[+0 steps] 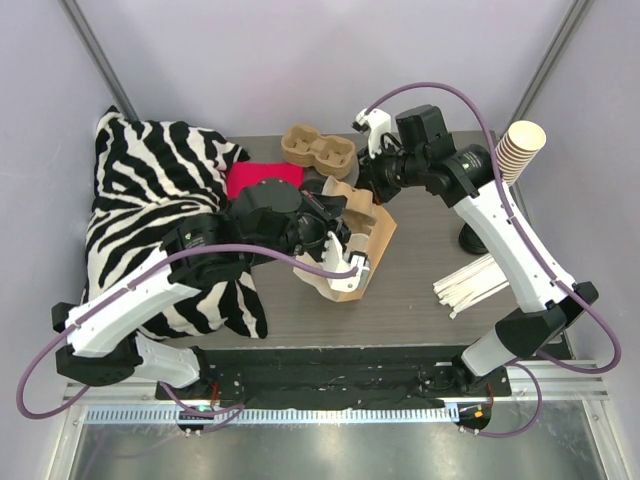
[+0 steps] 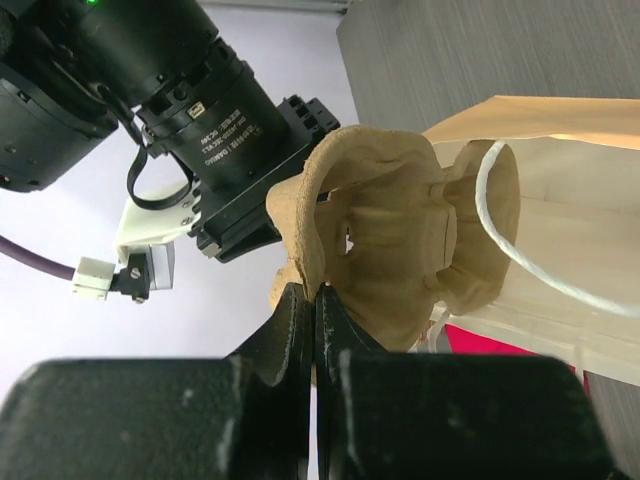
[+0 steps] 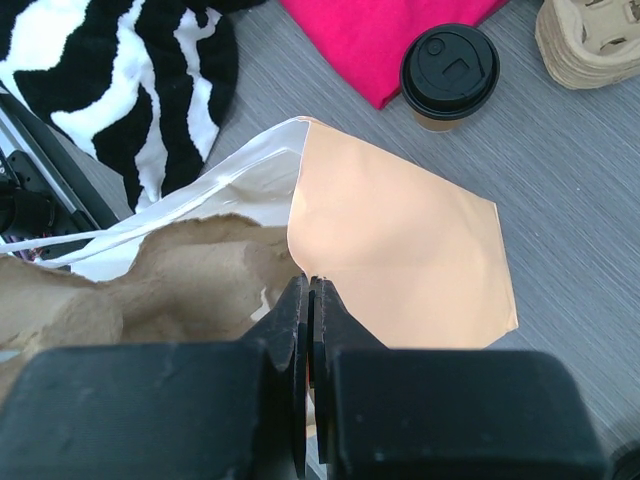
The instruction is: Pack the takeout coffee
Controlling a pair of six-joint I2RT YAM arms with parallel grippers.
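Note:
The takeout coffee (image 3: 450,72), a small tan cup with a black lid, stands on the grey table beside a red cloth (image 3: 380,40); I cannot make it out in the top view. A tan paper bag (image 1: 368,250) stands upright mid-table with its mouth held apart. My right gripper (image 3: 312,284) is shut on the upper edge of the bag (image 3: 400,250). My left gripper (image 2: 316,296) is shut on the rim of a moulded pulp cup carrier (image 2: 400,235), which sits partly inside the bag's mouth (image 2: 570,190). The coffee stands beyond the bag, apart from both grippers.
A second pulp carrier (image 1: 318,150) rests at the back of the table. A zebra-striped cushion (image 1: 160,210) fills the left side. A tall stack of lidless cups (image 1: 520,150) stands at the right, with white sticks (image 1: 470,285) lying in front of it.

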